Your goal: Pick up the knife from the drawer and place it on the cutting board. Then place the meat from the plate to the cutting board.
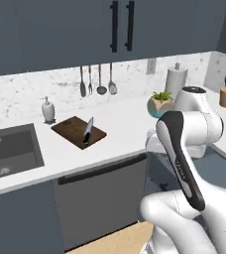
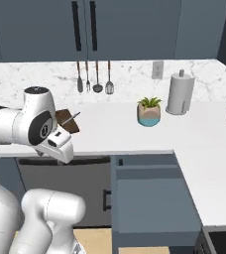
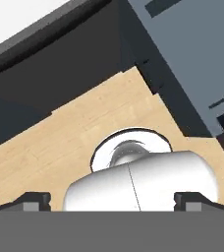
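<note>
Wide-apart tool (image 3: 112,201) tips are being pointed down at the wooden floor (image 3: 60,142), holding nothing.
Knife (image 1: 87,131) is already lying on the cutting board (image 1: 78,131); next, the meat should be looked for slowly, the drawer (image 2: 152,198) being left open.

Dk brown cutting board (image 1: 78,131), blue-grey drawer (image 2: 152,198)

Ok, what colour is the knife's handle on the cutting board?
Black; the knife shows best in the left base view.
</note>
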Robot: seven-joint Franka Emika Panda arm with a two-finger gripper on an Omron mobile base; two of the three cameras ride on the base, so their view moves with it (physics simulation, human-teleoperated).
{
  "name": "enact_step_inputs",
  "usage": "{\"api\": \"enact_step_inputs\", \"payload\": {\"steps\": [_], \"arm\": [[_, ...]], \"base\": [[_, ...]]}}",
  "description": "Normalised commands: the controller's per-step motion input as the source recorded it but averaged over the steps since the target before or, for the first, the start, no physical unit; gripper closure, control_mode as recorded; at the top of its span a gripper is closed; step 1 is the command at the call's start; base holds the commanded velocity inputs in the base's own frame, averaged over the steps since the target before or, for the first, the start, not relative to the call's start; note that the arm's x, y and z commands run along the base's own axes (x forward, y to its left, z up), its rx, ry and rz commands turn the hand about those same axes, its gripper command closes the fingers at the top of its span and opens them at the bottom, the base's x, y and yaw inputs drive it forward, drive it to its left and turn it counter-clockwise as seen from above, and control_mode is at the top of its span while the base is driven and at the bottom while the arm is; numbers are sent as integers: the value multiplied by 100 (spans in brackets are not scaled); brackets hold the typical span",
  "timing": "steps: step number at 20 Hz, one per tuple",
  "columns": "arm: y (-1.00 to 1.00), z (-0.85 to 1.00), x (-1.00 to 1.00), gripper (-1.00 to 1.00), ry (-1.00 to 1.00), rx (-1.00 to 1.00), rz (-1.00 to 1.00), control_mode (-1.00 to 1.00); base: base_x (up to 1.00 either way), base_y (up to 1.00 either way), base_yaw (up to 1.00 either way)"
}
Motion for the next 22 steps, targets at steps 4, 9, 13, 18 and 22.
{"api": "enact_step_inputs", "payload": {"steps": [4, 9, 13, 18, 22], "arm": [[0, 0, 0, -100, 0, 0, 0, 100], [0, 0, 0, -100, 0, 0, 0, 100], [0, 0, 0, -100, 0, 0, 0, 100], [0, 0, 0, -100, 0, 0, 0, 100], [0, 0, 0, -100, 0, 0, 0, 100]], "base": [[-48, 100, 61], [-15, 100, 74], [15, 100, 55], [70, 100, 6], [100, 100, -15]]}}
